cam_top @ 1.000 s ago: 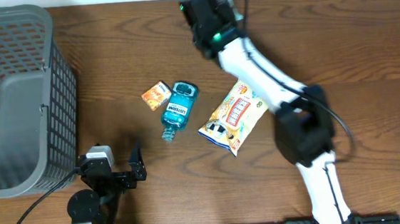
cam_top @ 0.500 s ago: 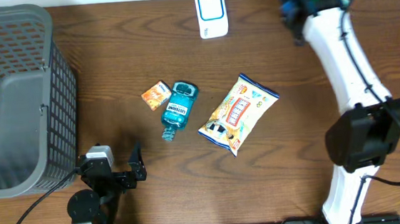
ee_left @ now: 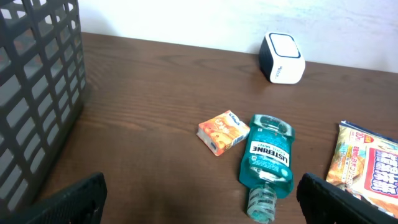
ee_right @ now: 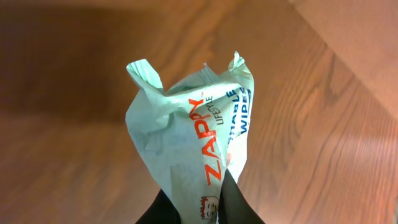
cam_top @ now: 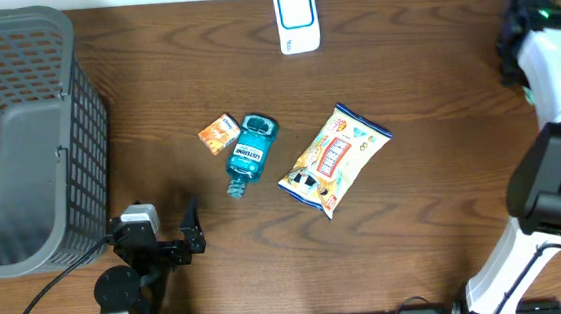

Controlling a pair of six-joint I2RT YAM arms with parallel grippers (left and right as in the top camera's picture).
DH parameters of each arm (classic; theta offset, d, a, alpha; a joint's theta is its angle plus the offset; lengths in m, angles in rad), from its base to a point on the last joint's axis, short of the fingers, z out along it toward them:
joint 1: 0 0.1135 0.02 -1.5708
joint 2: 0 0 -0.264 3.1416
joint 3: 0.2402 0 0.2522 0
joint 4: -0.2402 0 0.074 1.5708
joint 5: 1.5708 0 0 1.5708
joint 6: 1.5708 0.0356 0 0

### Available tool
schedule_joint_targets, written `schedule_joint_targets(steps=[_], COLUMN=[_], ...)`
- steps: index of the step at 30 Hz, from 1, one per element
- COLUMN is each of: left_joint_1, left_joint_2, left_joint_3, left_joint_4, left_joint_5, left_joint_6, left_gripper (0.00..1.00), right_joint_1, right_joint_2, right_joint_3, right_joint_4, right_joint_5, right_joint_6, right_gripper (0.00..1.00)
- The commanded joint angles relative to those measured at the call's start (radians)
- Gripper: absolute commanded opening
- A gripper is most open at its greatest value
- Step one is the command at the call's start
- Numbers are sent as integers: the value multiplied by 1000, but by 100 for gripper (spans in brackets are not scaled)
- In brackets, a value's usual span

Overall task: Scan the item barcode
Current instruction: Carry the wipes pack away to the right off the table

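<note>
The right gripper (ee_right: 198,204) is clamping the wipes pack (ee_right: 186,143) over the table's (cam_top: 435,85) far right, well apart from the scanner (cam_top: 297,18), while the left gripper (ee_left: 199,196) is sitting wide open near the basket (cam_top: 18,137).

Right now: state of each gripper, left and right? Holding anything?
left gripper: open, holding nothing.
right gripper: closed on the wipes packet.
</note>
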Motion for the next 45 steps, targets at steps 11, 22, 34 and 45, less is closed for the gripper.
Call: schedule_joint_targets(steps=[11,22,34,45], left_joint_1=[3,3,3,3], left_joint_2=[-4,-4,-4,-4], left_joint_3=[12,12,12,12], left_joint_4=[1,1,1,1], left_joint_5=[6,6,6,5], left_joint_6=[20,20,20,20], left_gripper=[98,98,98,98], right_joint_1=[-311,-499,-468,-327], right_joint_2=[6,6,-129,-459], right_joint_3=[-231,-303,-301,-301], right_joint_4=[274,432,382,291], right_joint_5=[-4,-307,-732,-1056], right_joint_6=[-100,-151,-198,-142], right_gripper=[1,69,99,99])
